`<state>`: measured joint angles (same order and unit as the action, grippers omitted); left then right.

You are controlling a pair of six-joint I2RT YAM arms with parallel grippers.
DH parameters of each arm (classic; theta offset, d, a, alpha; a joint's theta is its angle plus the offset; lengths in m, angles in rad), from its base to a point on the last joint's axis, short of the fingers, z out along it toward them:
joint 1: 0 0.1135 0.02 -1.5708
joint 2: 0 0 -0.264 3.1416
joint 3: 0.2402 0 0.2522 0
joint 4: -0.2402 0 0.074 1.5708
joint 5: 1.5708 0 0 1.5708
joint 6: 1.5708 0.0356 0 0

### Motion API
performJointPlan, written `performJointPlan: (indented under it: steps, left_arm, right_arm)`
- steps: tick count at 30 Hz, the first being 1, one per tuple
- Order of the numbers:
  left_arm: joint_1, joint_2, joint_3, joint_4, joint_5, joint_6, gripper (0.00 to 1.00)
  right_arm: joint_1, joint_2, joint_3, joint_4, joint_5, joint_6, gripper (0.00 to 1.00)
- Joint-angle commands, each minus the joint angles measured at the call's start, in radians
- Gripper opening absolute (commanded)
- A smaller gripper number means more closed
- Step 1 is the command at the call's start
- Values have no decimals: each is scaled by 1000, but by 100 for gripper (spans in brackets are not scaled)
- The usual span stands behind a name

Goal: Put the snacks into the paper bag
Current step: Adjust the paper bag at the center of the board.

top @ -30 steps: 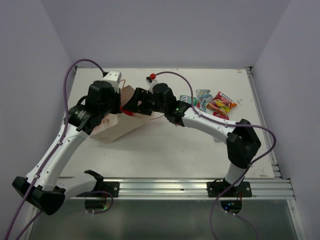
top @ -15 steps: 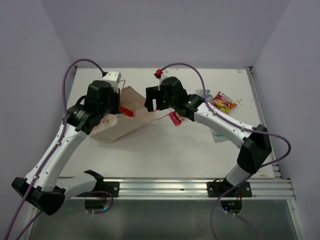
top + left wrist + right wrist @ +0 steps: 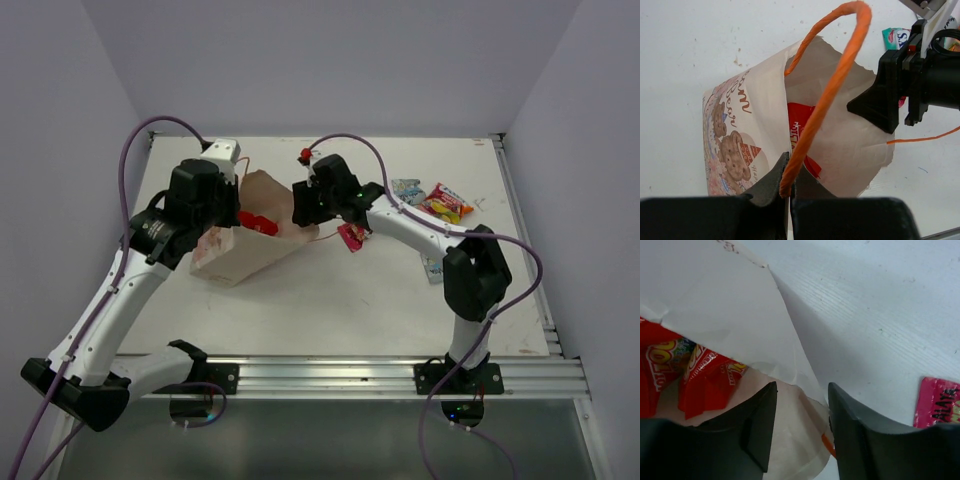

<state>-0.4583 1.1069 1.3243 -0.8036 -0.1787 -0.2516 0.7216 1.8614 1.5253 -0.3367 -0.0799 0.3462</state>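
The paper bag [image 3: 240,250] lies tilted at the table's left, its mouth facing right. My left gripper [image 3: 788,187] is shut on the bag's orange cord handle [image 3: 832,85] and holds the mouth up. Red packets [image 3: 695,372] lie inside the bag, also seen in the left wrist view [image 3: 799,132]. My right gripper [image 3: 801,407] is open and empty, its jaws over the bag's mouth edge [image 3: 300,208]. A magenta packet [image 3: 352,236] lies on the table just right of the bag, also in the right wrist view [image 3: 940,405].
More packets lie at the back right: a teal-white one [image 3: 405,188], a red multicoloured one [image 3: 446,203] and a light blue one [image 3: 432,268] partly under my right arm. The bag's second cord handle [image 3: 925,137] trails on the table. Walls close in on three sides.
My right gripper pulled out of the bag's mouth, went down, then settled at the bag's edge. The magenta packet came into view on the table. The left gripper kept its hold on the handle.
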Motion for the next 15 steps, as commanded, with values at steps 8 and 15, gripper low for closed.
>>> performJointPlan:
  steps: [8, 15]
  left_arm:
    - [0, -21, 23, 156, -2, -6, 0]
    - [-2, -5, -11, 302, 66, 12, 0]
  right_arm:
    - [7, -50, 269, -100, 24, -65, 0]
    - [105, -87, 499, -238, 262, -179, 0]
